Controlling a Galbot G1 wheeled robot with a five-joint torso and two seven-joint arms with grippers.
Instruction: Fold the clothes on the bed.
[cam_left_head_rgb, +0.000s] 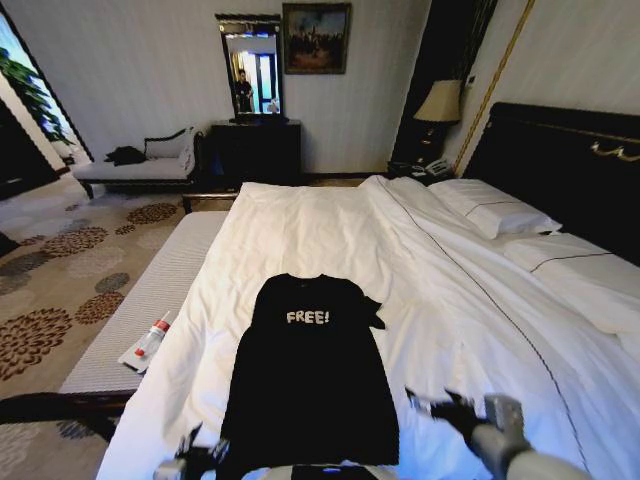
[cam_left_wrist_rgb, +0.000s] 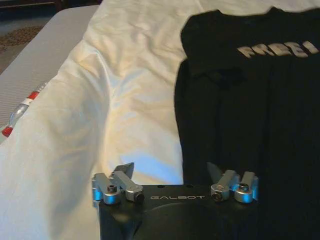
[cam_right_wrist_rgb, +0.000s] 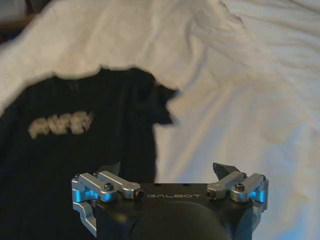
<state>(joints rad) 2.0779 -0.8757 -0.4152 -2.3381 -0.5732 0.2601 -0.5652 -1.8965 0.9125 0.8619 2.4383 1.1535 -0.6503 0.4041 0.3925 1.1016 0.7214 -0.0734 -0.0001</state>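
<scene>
While both tools gape, left (cam_left_wrist_rgb: 171, 172) and right (cam_right_wrist_rgb: 169, 170), T-shirt (cam_left_head_rgb: 312, 375) covers bed (cam_left_head_rgb: 450, 300).

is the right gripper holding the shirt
No, the right gripper is open above the T-shirt edge and white duvet, gripping nothing.

**Black housings, silver linkages**

The left gripper (cam_left_wrist_rgb: 171, 172) has a matte black housing printed with pale "GALBOT" lettering. Bright silver linkage bars flank that lettering on either side, each pinned with dark round screws, and end in dark, pointed fingers (cam_left_wrist_rgb: 126, 169). The right gripper (cam_right_wrist_rgb: 168, 169) is the same build: black body, "GALBOT" mark, silver hinged links, black fingers (cam_right_wrist_rgb: 223, 169). Behind it, a pale grey, rounded forearm.
</scene>
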